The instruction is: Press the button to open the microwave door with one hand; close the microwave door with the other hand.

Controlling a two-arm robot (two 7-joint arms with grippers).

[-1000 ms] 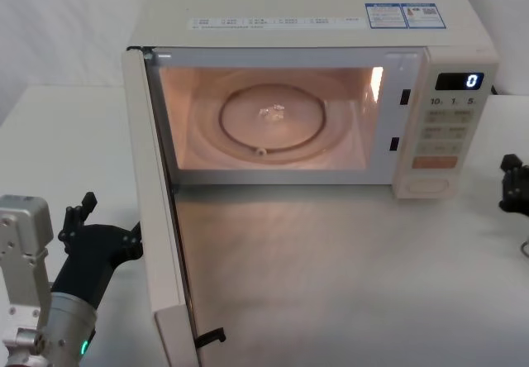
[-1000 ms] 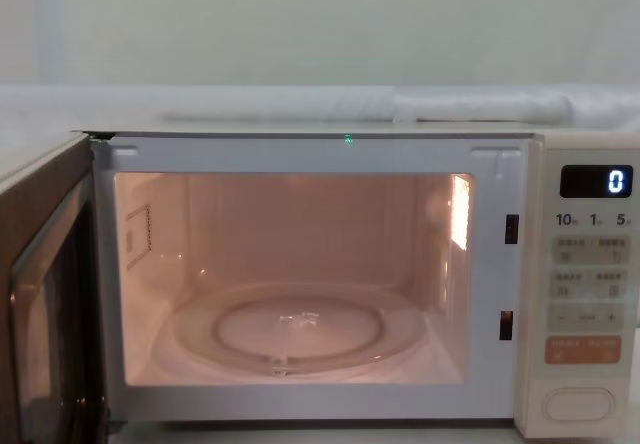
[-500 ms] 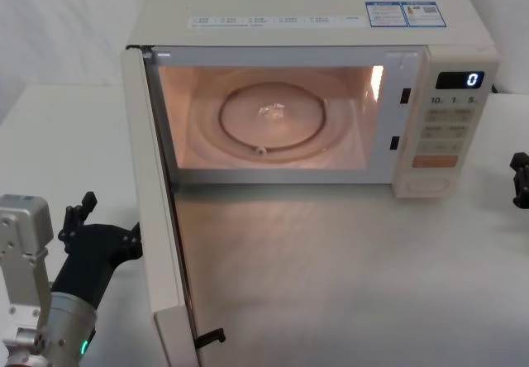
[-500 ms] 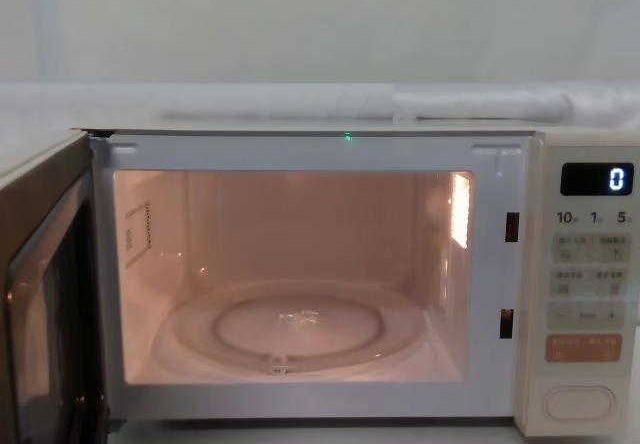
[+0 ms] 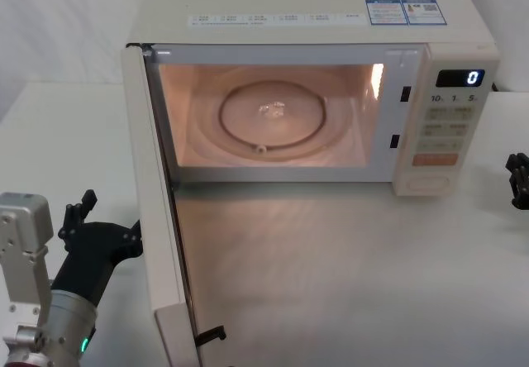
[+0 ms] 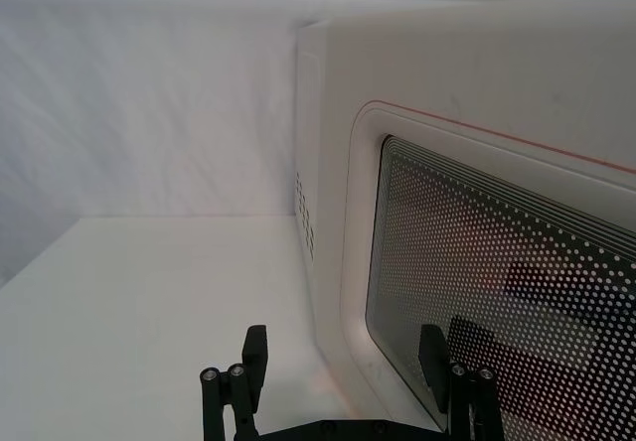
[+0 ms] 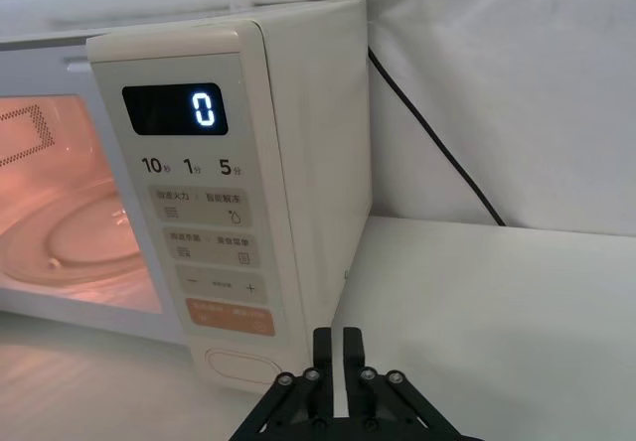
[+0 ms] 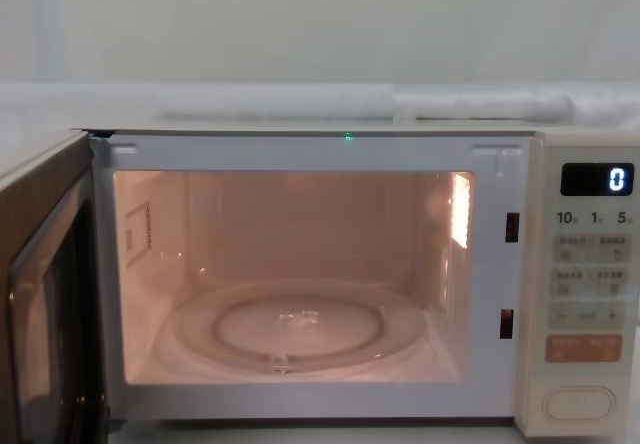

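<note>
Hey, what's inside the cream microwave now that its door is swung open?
Inside the lit cavity of the cream microwave sits a round clear glass turntable, bare, with no food or dish on it. The cavity's ceiling and near-left corner behind the open cream door are hidden.

In the head view the door (image 5: 161, 218) stands edge-on, so its window and logo face away; its lower corner runs off the bottom edge. The left gripper (image 5: 78, 218) is partly hidden behind the door, and the left arm is cut by the bottom edge. The right gripper (image 5: 518, 181) is cut by the right edge. In the chest view the door's left part is cropped and the button (image 8: 579, 403) sits near the bottom edge. The panel key labels are too small to read.
</note>
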